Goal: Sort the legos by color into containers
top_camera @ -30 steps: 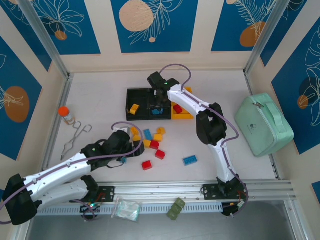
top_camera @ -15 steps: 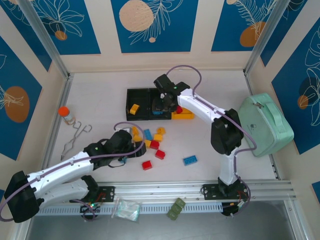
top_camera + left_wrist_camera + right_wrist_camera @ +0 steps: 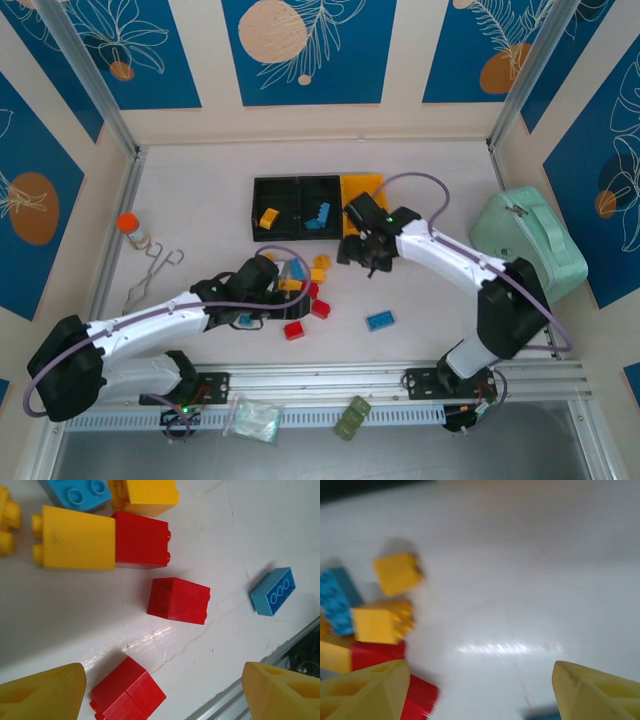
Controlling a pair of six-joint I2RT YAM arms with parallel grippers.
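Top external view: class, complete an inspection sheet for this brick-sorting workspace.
Surface: white table, glossy.
Job's things: containers hold a yellow lego and a blue lego; loose legos mid-table.
Clutter: bottle, tongs, green case, olive toy, plastic bag.
Grippers: left gripper open above red legos; right gripper open, empty.
Cables: purple cables loop over both arms.
Surroundings: blue patterned wall panels; metal rail.

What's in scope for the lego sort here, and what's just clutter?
Job: legos, bins.
Clutter: bottle, tongs, case, toy, bag.
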